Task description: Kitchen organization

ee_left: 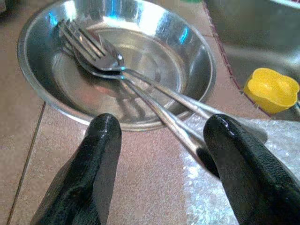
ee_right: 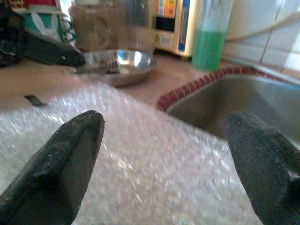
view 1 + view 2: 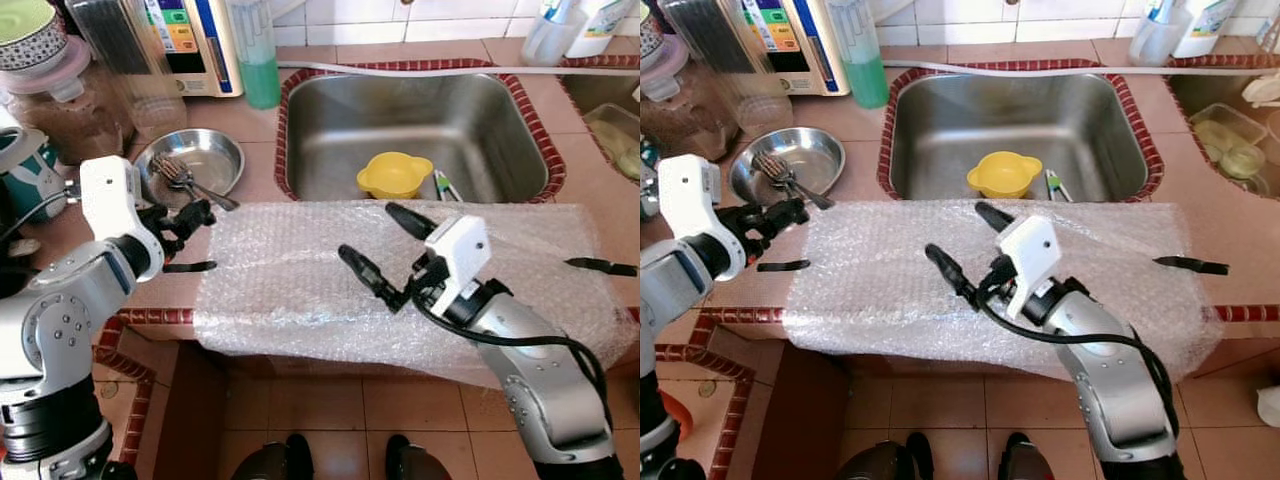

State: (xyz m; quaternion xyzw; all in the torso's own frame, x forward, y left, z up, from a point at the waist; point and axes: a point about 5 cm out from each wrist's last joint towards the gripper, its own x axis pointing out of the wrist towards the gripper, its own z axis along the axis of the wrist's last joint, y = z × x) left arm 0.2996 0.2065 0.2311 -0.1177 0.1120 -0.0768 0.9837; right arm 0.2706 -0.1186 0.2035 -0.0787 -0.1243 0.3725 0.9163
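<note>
A fork and a spoon are what this step looks to be about. They lie with their heads in the steel dish [image 3: 215, 150] on the counter [image 3: 250, 120] to the left of the sink [image 3: 420, 110], and their handles stick out over the dish's near right rim onto the edge of the bubble wrap [image 3: 300, 270]. The fork lies on top of the spoon, its tines over the spoon's bowl.

The left gripper [image 1: 161, 140] sits just near of the dish with its jaws apart, straddling the handles. In the left wrist view one finger [image 1: 234, 159] looks to be touching or just over a handle tip, I can't tell which.

What could go wrong, as I see it:
- The handles are thin, shiny and crossed, so a pinch may catch only one of them, or squeeze one out sideways.
- Since the heads overlap, lifting one probably drags the other, and that could tip the light dish or flick one off the counter's near edge.
- The handle tips rest on soft wrap, so a finger pushing down could snag or bunch it instead of getting under the metal.

The right gripper [image 3: 385, 245] hovers over the middle of the wrap, jaws wide apart, holding nothing. A yellow bowl [image 3: 395, 172] sits in the sink, well clear of all this.
</note>
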